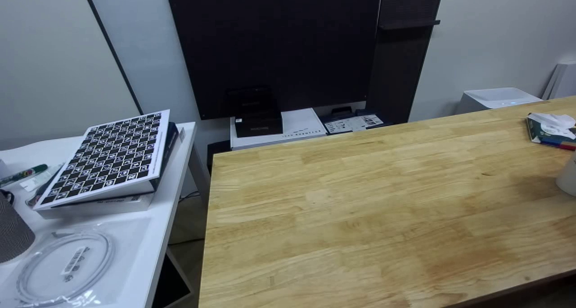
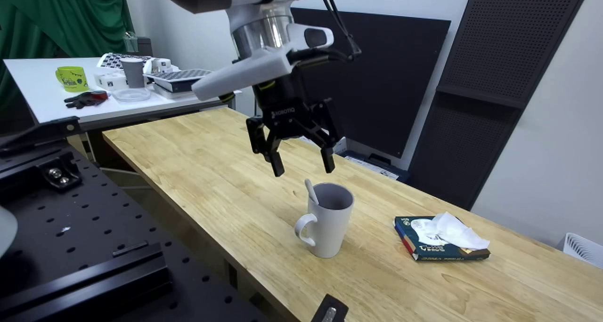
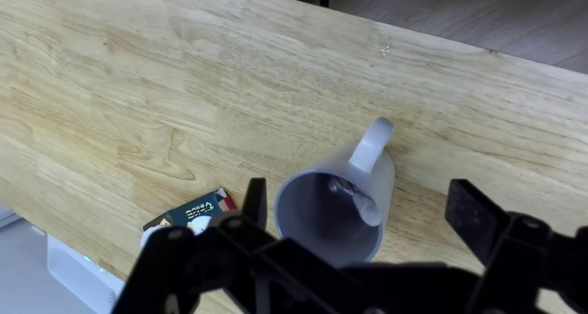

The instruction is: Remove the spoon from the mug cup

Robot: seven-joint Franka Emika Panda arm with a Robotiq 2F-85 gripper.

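Observation:
A light grey mug stands upright on the wooden table, seen in both exterior views (image 1: 568, 178) (image 2: 330, 232) and in the wrist view (image 3: 386, 176). It is cut off by the frame edge in an exterior view. The spoon stands inside the mug, with its pale handle end just above the rim near the mug's handle (image 2: 311, 191). The wrist view shows the spoon leaning against the inner wall (image 3: 366, 208); its lower end is dim. My gripper is open and empty above the mug, its fingers apart and touching nothing (image 2: 304, 167) (image 3: 358, 192).
A dark green box with a white tissue on it (image 2: 440, 237) lies on the table (image 2: 198, 157) beside the mug. A black perforated platform (image 2: 118, 246) borders the table. A white side table (image 2: 42, 86) holds a green mug (image 2: 73, 79) and boxes.

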